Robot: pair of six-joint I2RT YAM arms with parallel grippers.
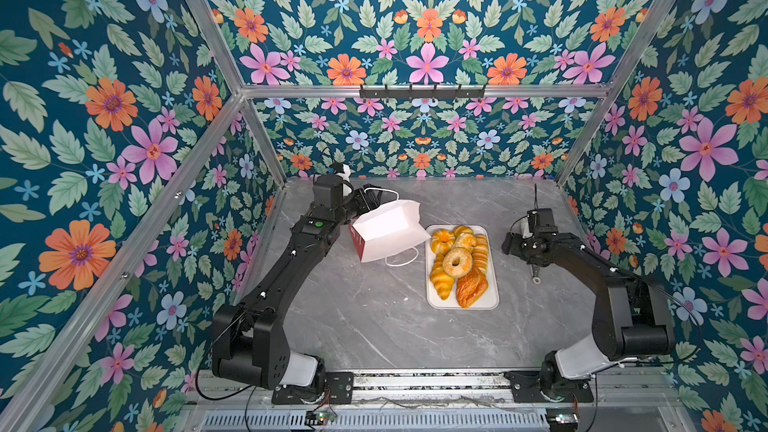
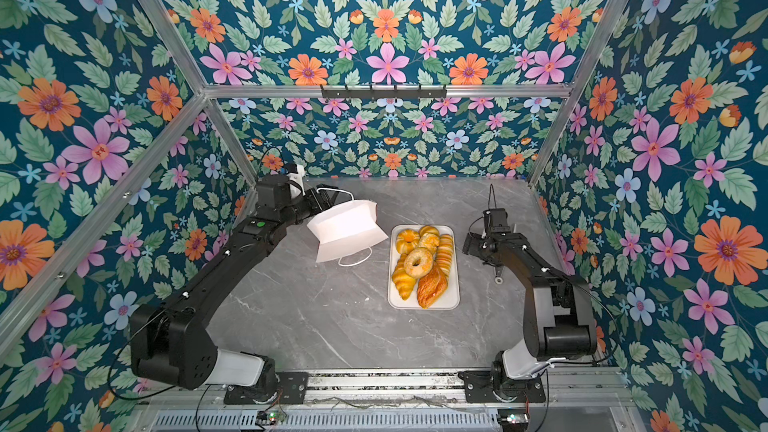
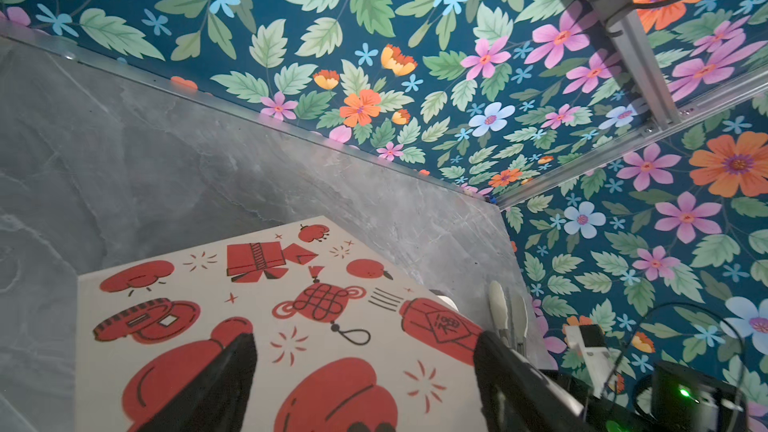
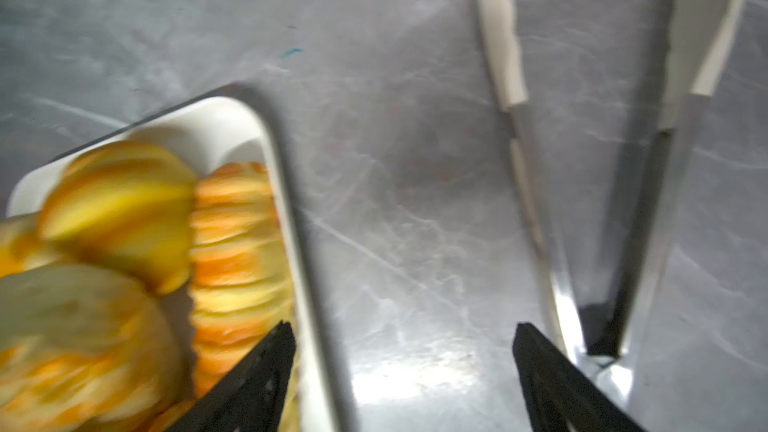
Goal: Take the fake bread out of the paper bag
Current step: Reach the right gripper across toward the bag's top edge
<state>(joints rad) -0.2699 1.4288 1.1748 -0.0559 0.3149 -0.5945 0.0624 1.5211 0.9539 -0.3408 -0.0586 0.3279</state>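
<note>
The paper bag point(image 1: 390, 228) point(image 2: 347, 226) is tipped over left of the tray, red band toward the left arm and cord handles hanging loose. In the left wrist view its red-printed face point(image 3: 249, 297) fills the space in front of my left gripper point(image 3: 365, 336), whose fingers stand wide apart over that face and clamp nothing. The fake bread point(image 1: 457, 263) point(image 2: 419, 261) is piled on a white tray point(image 1: 432, 301): several glossy golden pastries, with a ring bagel on top. My right gripper point(image 4: 403, 326) point(image 1: 505, 243) hovers open and empty just right of the tray's rim point(image 4: 291, 201), next to the bread point(image 4: 116, 209).
Metal tongs with white tips point(image 4: 503, 56) show beside the right gripper, over the grey marble tabletop point(image 1: 374, 326). Floral walls and aluminium frame bars close in the back and both sides. A hook rail point(image 1: 422, 91) hangs on the back bar.
</note>
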